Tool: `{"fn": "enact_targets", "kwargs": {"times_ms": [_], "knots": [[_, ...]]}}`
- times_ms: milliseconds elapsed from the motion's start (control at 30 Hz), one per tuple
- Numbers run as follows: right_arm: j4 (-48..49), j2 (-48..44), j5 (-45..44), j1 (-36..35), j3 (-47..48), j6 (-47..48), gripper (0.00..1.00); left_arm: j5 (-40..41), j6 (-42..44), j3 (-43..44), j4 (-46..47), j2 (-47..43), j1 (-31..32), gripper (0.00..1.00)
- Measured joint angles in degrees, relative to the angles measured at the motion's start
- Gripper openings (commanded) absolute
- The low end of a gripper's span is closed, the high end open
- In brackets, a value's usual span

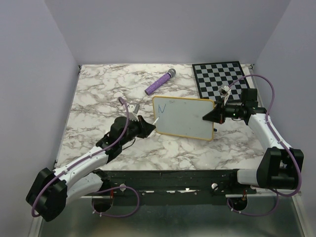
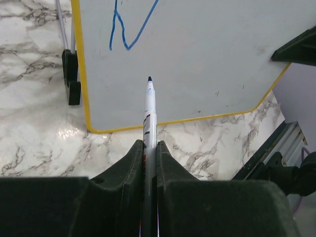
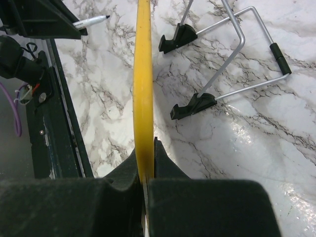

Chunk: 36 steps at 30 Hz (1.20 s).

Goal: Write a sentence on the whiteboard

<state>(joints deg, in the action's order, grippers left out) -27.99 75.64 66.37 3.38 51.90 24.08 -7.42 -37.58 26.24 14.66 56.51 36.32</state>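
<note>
Currently left gripper clamped on the marker, tip close to the whiteboard propped on the desk, right gripper pinching its yellow frame edge; risk: hard pen pressure could pivot the board in that edge grip, skewing strokes.

The whiteboard stands mid-table, slightly right, its wire stand behind it. The checkered board lies in the far right corner, the cylinder near the far edge's middle. The left gripper, with the marker, is at the whiteboard's left edge; the right gripper clamps its right edge. The lettering sits top left
</note>
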Motion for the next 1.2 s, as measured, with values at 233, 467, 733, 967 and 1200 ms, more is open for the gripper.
{"fn": "enact_targets", "kwargs": {"times_ms": [233,467,733,967,1200], "knots": [[0.0,0.0,0.0,0.0,0.0,0.0,0.01,-2.2,-0.1,-4.4,3.3,-2.0,0.0,0.00],[0.0,0.0,0.0,0.0,0.0,0.0,0.01,-2.4,-0.2,-5.9,5.4,-2.8,0.1,0.00],[0.0,0.2,0.0,0.0,0.0,0.0,0.01,-2.3,-0.2,-6.1,6.4,-2.8,1.0,0.00],[0.0,0.2,0.0,0.0,0.0,0.0,0.01,-1.6,-0.2,-6.1,7.1,-0.6,3.2,0.00],[0.0,0.2,0.0,0.0,0.0,0.0,0.00,0.4,0.1,-4.5,6.4,5.4,5.2,0.00]]}}
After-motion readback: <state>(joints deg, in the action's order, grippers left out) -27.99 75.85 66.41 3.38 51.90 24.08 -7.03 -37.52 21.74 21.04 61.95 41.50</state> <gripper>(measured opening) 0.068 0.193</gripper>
